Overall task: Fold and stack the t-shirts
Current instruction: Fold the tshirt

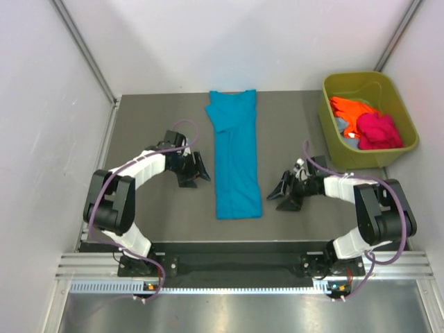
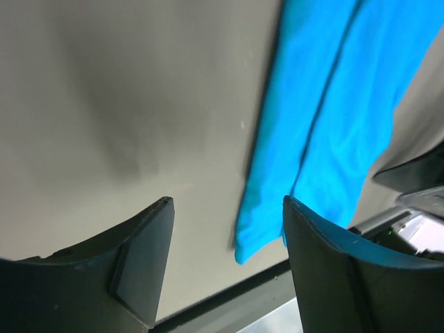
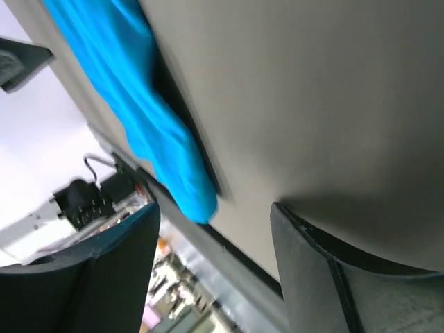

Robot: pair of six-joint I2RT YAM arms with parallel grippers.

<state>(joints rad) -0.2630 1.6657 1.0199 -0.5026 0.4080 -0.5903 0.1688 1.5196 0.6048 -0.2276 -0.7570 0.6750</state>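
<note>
Teal cloth: the teal t-shirt point(image 1: 237, 159) lies mid-frame on the grey worktop point(image 1: 152, 125) as a long narrow strip. Its sides are turned in, the collar is toward the top of the frame and the hem toward the bottom.
Waiting shirts: an orange t-shirt point(image 1: 349, 109) and a pink t-shirt point(image 1: 378, 130) sit bunched in the olive tub point(image 1: 368, 158) at upper right, well apart from the strip.
Left jaws: on the left arm point(image 1: 142, 166), just left of the strip and about halfway down it, clear of the cloth. They are spread wide and hold nothing; the left wrist view shows worktop and the end of the strip between the fingers point(image 2: 139, 257).
Right jaws: on the right arm point(image 1: 343, 186), right of the strip and nearer the hem, not touching it. They are also spread wide and empty.
Step in hand: the lengthwise folds look done, so the crosswise fold, hem up toward collar, is probably next.
Doing it well: each side should take one hem corner, coming in low along the worktop and pinching every layer so the turned-in sides do not slide out. The left jaws sit higher in the frame than the right and should drop level with the hem first. Both corners should then rise together, travel straight up the strip and lay down with the edges matched.
Risk: thin cloth lying flat is hard to get under, and catching only the top layer would pull the fold open.
</note>
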